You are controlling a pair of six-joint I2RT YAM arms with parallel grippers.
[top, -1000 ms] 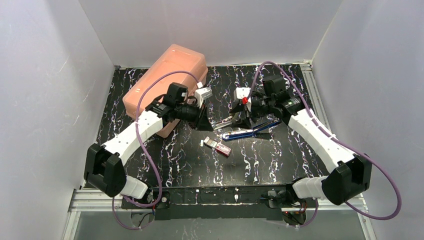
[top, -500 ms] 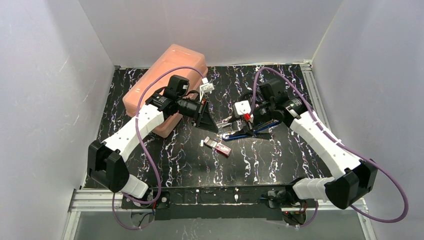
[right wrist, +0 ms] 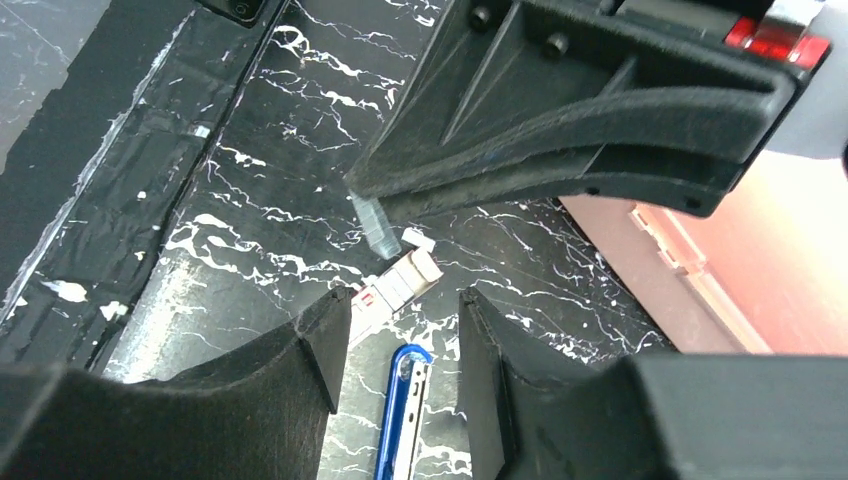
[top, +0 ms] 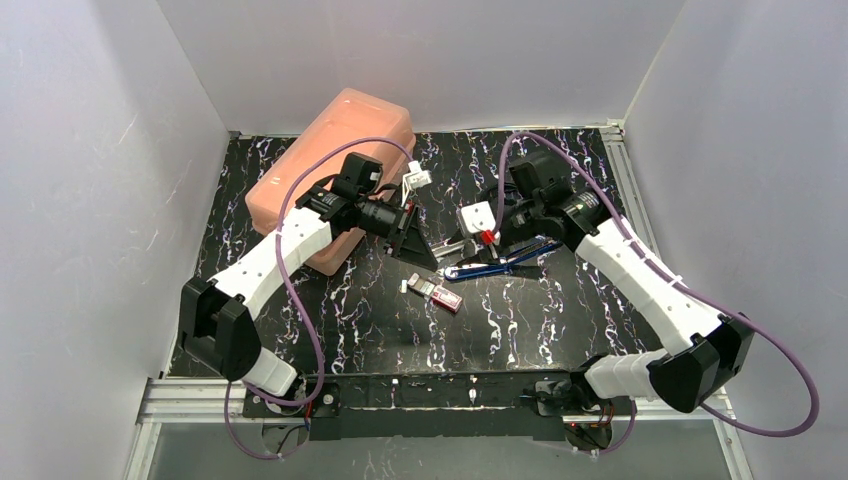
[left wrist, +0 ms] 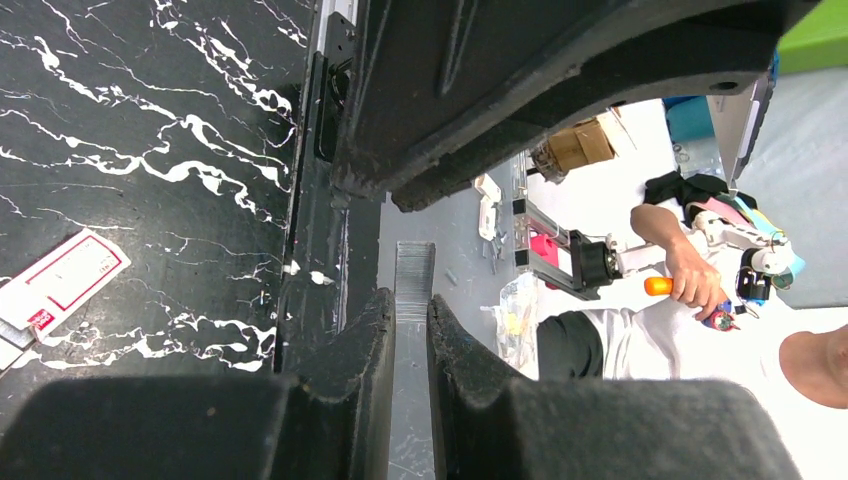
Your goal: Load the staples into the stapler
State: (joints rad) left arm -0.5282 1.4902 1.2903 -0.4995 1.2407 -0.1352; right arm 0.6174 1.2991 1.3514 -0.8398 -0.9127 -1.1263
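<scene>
The staples box (top: 436, 292), small and pink-red with a pale label, lies flat on the black mat and also shows in the right wrist view (right wrist: 398, 285) and the left wrist view (left wrist: 62, 280). My left gripper (left wrist: 410, 300) is shut on a silvery strip of staples (left wrist: 414, 270), held above the mat (top: 408, 232). The blue stapler (top: 492, 263) lies opened out. My right gripper (right wrist: 402, 302) stands open over the blue stapler's tip (right wrist: 404, 395), with a gap on each side. The strip's end (right wrist: 373, 222) hangs just ahead of those jaws.
A large salmon-pink plastic case (top: 336, 170) sits at the back left, right behind the left arm. The mat's front edge has a black rail (left wrist: 318, 200). White walls close in the left, right and back sides.
My right gripper has moved slightly up and toward the front, over the stapler's front end, and its jaws have narrowed. The left gripper keeps the strip and has shifted only slightly.
</scene>
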